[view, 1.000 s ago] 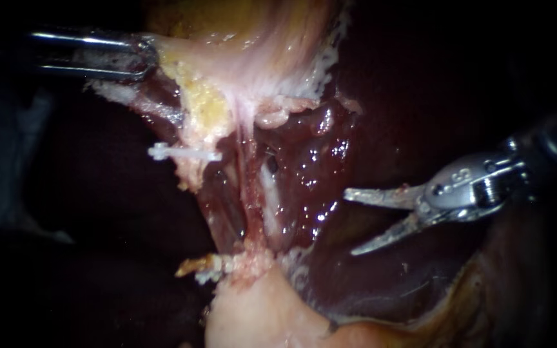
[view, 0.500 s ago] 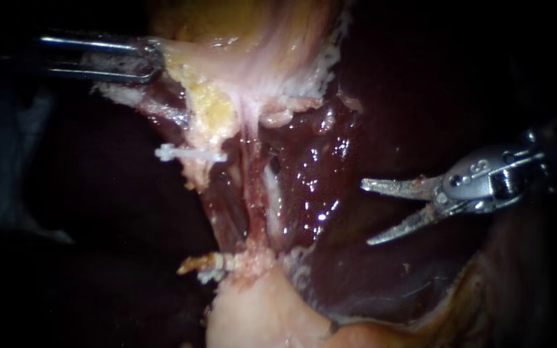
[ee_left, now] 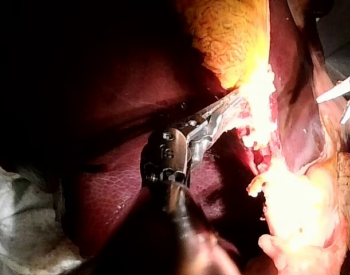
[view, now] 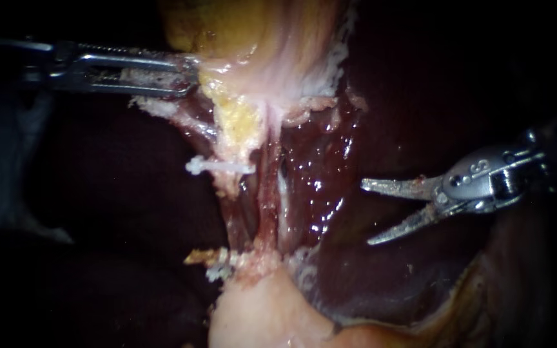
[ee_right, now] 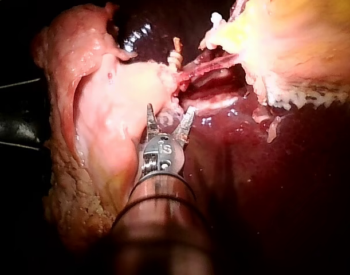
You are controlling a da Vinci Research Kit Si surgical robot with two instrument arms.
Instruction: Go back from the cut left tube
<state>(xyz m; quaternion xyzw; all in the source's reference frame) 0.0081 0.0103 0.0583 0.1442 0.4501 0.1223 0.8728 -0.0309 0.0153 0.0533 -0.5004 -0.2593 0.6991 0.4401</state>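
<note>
My left instrument (view: 185, 76) comes in from the left, its jaws shut on the pale edge of the gallbladder (view: 272, 58) and holding it stretched; the left wrist view shows the same grip (ee_left: 231, 107). The cut left tube shows as an upper stump carrying a white clip (view: 217, 166) and a lower stump with clips (view: 214, 259), a dark gap between them. Beside it, a reddish tube (view: 269, 193) still runs whole. My right instrument (view: 367, 214), with two thin blades, stands open to the right of the tubes over the liver (view: 369, 116), touching nothing; its blades (ee_right: 170, 117) also gape in the right wrist view.
Yellow fat (view: 236, 122) clings to the gallbladder's neck. A pale mound of tissue (view: 259, 316) lies under the lower stump. Wet dark liver bed (view: 317, 174) sits between the tubes and my right instrument. Dark liver (view: 130, 193) fills the left.
My right instrument drew back to the right, away from the tubes, then held still. My left instrument moved right, carrying the gallbladder edge and the clipped upper stump with it.
</note>
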